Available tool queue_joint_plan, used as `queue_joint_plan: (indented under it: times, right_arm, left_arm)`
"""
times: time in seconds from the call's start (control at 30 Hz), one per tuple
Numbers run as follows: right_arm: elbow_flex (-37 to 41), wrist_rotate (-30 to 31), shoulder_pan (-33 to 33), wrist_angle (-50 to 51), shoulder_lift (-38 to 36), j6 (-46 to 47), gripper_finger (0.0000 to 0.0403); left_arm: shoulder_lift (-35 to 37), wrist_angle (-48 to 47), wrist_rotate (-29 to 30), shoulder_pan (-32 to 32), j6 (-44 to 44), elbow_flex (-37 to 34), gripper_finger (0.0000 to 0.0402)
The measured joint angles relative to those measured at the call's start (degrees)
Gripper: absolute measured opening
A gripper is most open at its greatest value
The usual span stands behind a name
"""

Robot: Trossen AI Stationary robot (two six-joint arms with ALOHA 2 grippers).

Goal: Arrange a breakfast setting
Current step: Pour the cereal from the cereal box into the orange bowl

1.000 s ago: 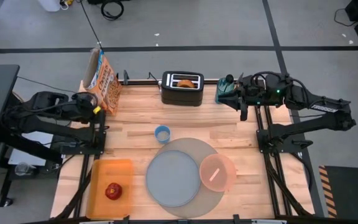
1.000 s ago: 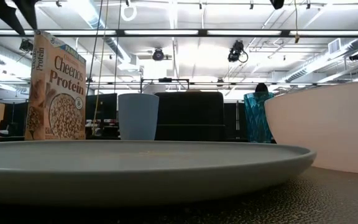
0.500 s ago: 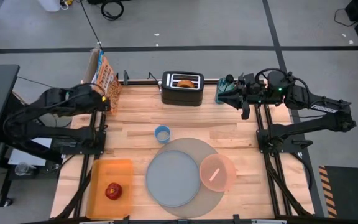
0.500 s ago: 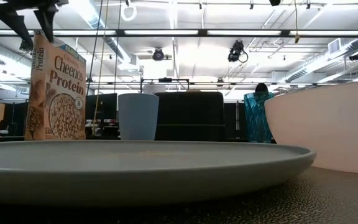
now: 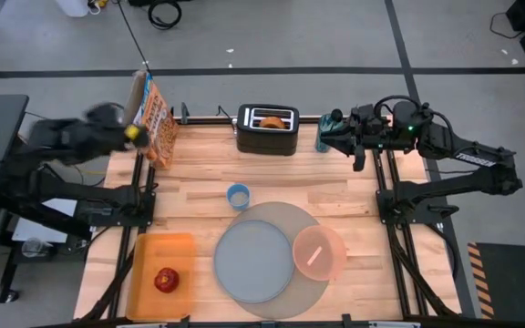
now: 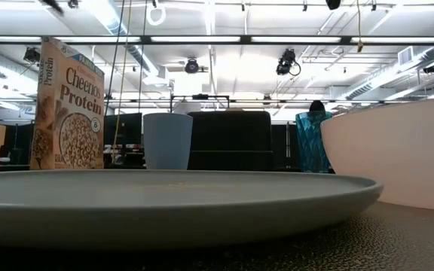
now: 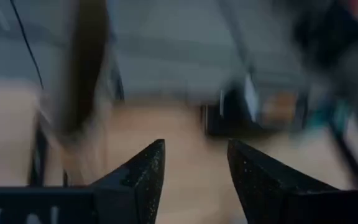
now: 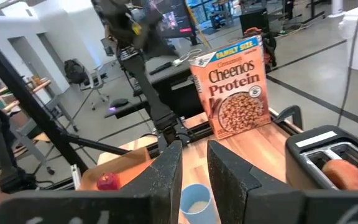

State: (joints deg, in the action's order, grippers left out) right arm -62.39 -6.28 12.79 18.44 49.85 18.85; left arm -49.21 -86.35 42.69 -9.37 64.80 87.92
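Two dark jointed arms with looped black cables, a yellow marking on the left, speckled black fingers [image 7: 140, 180].

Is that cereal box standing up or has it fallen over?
Standing upright. The orange cardboard cereal box rests on its bottom edge in the low view, and the right wrist view shows its front facing straight out.

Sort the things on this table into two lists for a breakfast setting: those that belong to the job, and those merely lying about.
Belong to the job:
grey plate
grey mat
pink bowl
red apple
bagel half
teal tumbler

Lying about:
black toaster
orange tray
cereal box
small blue cup
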Motion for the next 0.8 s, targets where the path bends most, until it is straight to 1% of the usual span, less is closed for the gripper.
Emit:
queue_joint_plan:
  times: [0.07,0.1,0.2,0.3,0.4,0.47,0.63,0.8]
  right_arm:
    - [0.0,-1.0,0.9,-0.5,0.0,0.0,0.0082]
    - [0.0,-1.6,1.3,-1.1,0.0,0.1,0.0082]
    - [0.0,-2.7,2.2,-2.2,0.0,0.6,0.0082]
    - [0.0,-2.8,2.5,-3.0,0.0,1.0,0.0082]
    - [0.0,-2.7,2.5,-3.2,0.0,1.3,0.0082]
    - [0.0,-2.8,2.5,-3.4,0.0,2.2,0.0082]
    - [0.0,-2.7,2.5,-3.4,0.0,4.0,0.0082]
    - [0.0,-2.7,2.4,-3.4,0.0,4.9,0.0082]
  left_arm:
    - [0.9,-1.5,8.6,0.6,-0.2,3.1,0.0172]
    - [1.4,-2.8,11.9,0.6,-0.1,3.8,0.0170]
    - [3.9,-3.5,17.6,-0.6,0.3,2.5,0.0169]
    - [6.9,-3.6,19.3,-2.5,2.4,-2.2,0.0169]
    - [9.8,-2.7,19.2,-3.3,7.2,-9.3,0.0169]
    - [11.8,-1.0,19.3,-3.2,8.9,-13.7,0.0169]
    - [18.7,6.2,21.7,-3.2,9.6,-22.5,0.0169]
    - [27.9,7.8,24.4,-3.2,9.9,-28.2,0.0169]
